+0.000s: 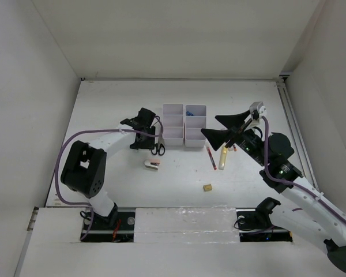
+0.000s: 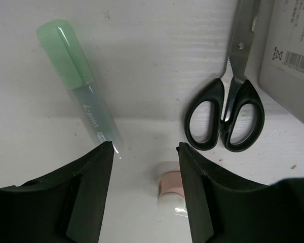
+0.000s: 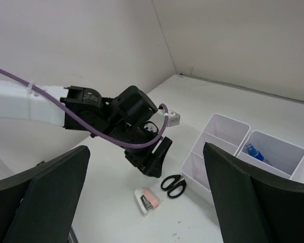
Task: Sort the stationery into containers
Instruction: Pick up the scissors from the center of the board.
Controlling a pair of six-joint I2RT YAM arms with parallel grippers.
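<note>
The white containers (image 1: 184, 124) stand mid-table; a blue-capped glue bottle (image 3: 253, 151) lies in one right-hand compartment. My left gripper (image 1: 143, 143) hovers just left of them, its jaws partly apart with only bare table and the white-pink stapler (image 2: 171, 190) showing between the fingers. A green highlighter (image 2: 78, 86) lies ahead on its left and black-handled scissors (image 2: 225, 111) on its right, beside the container wall (image 2: 294, 61). My right gripper (image 1: 225, 130) hangs open and empty, raised right of the containers. Below it lie a red pen (image 1: 211, 157), a yellow highlighter (image 1: 223, 157) and a tan eraser (image 1: 207, 187).
The stapler (image 1: 151, 165) and scissors (image 1: 158, 149) lie close together below the containers' left corner. White walls enclose the table on three sides. The left arm's purple cable (image 1: 75, 141) loops over the left of the table.
</note>
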